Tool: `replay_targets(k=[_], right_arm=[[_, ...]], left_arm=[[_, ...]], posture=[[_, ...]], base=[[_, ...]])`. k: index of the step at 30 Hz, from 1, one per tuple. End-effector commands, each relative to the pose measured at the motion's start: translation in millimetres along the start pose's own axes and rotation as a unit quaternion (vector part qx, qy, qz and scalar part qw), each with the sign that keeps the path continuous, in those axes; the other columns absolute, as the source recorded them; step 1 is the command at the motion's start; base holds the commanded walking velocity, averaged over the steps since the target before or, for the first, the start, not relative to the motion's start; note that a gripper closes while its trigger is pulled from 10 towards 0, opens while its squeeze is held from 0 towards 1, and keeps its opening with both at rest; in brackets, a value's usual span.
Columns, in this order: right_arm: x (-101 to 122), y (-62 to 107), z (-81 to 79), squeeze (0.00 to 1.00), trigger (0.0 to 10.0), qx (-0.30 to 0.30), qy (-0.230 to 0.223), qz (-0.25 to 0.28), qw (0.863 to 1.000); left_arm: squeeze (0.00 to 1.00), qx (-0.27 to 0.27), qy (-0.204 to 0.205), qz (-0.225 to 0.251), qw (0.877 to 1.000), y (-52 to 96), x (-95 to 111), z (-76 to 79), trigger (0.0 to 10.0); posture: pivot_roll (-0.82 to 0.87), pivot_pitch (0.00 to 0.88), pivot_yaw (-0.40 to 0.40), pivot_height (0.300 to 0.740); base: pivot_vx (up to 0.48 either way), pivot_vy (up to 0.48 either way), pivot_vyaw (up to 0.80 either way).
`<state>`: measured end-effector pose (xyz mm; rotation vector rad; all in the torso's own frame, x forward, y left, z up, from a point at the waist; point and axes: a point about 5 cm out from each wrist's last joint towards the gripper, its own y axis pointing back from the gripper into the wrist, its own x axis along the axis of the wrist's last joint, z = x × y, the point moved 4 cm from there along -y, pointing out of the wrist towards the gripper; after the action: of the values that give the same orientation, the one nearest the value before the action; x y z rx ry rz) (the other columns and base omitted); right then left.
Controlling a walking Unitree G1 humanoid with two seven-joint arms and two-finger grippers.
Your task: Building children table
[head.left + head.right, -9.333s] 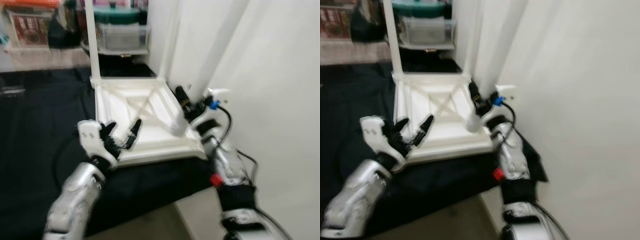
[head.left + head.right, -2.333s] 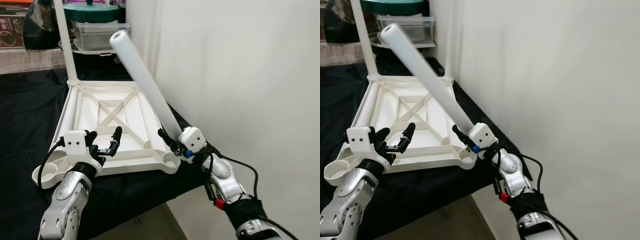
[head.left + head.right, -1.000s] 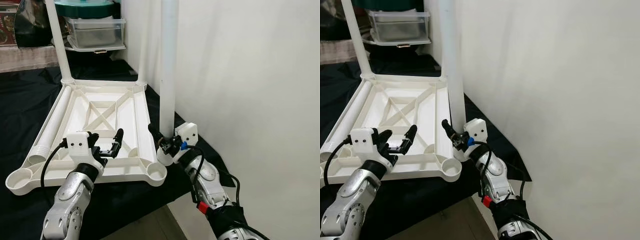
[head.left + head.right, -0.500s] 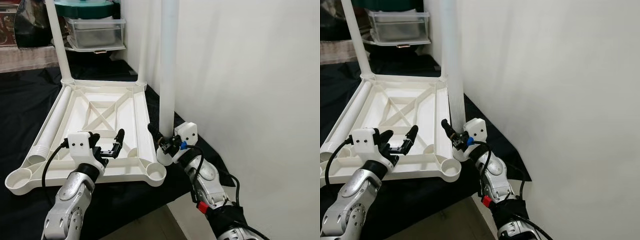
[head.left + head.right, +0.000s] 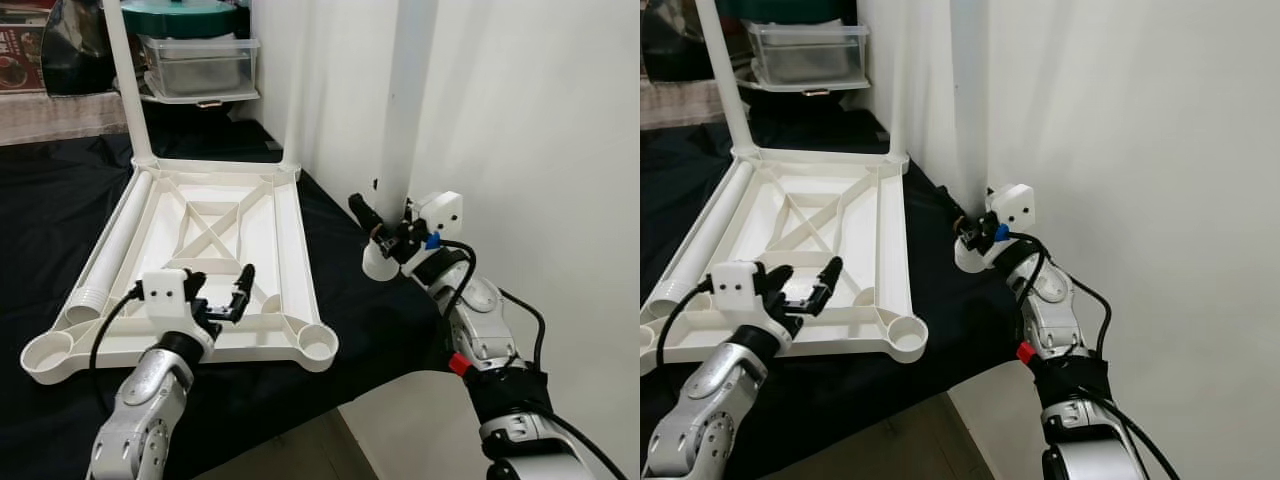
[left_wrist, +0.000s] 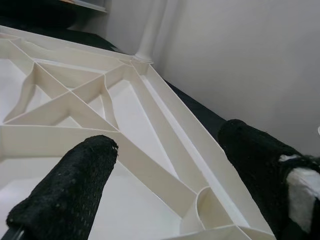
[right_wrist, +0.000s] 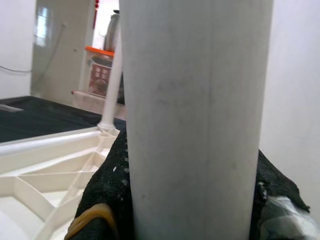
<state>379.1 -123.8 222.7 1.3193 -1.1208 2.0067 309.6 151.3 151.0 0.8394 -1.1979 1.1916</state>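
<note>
1. Tabletop, white and turned underside up, lies on the black cloth with its cross-braced ribs showing.
2. Two legs are already fitted at the far corners: the far-left leg and the far-right leg both stand upright in their sockets.
3. Near the left edge a loose leg lies flat along the tabletop's side.
4. Both near corners are unfilled: the near-right socket and the near-left socket are open round cups.
5. The right gripper clamps the lower end of a third leg, its fingers closed round it; the leg stands roughly upright beside the white wall, off to the right of the tabletop and well apart from the near-right socket.
6. The left gripper hovers low over the near end of the tabletop, fingers spread wide and holding nothing; in the left wrist view the ribs show between the fingers.
7. By my reading, the step in hand is carrying the third leg to its corner.
8. The next move likely calls for bringing the leg's bottom end over the near-right socket, keeping it vertical, then pressing down, perhaps while the left gripper steadies the tabletop.
</note>
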Motion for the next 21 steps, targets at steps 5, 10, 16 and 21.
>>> replay_targets(k=[5, 10, 16, 21], right_arm=[[-3.5, 4.9, -17.0, 0.00, 0.0, 0.024, -0.033, 0.006, 0.999], [-6.3, 10.5, -41.8, 0.00, 0.0, 0.073, -0.057, 0.005, 0.996], [-8.9, 20.9, -58.8, 0.00, 0.0, 0.122, -0.065, -0.003, 0.990], [-7.3, 22.1, -66.0, 0.00, 0.0, 0.131, -0.081, -0.001, 0.988]], left_arm=[[0.00, 0.002, -0.007, -0.018, 1.000, 7.8, -6.1, -4.8, 10.0], [0.00, 0.009, -0.016, -0.037, 0.999, 21.1, -12.4, -12.5, 10.0], [0.00, -0.016, -0.030, -0.075, 0.997, 47.9, -25.9, -9.2, 10.0], [0.00, -0.020, -0.035, -0.090, 0.995, 61.7, -32.8, -7.1, 10.0]], posture=[[0.10, 0.000, -0.127, 0.740], [0.10, 0.000, -0.125, 0.740], [0.11, 0.000, -0.126, 0.740], [0.12, 0.000, -0.132, 0.740]], base=[[0.000, 0.000, 0.00], [0.000, 0.000, 0.00], [0.000, 0.000, 0.00], [0.000, 0.000, 0.00]])
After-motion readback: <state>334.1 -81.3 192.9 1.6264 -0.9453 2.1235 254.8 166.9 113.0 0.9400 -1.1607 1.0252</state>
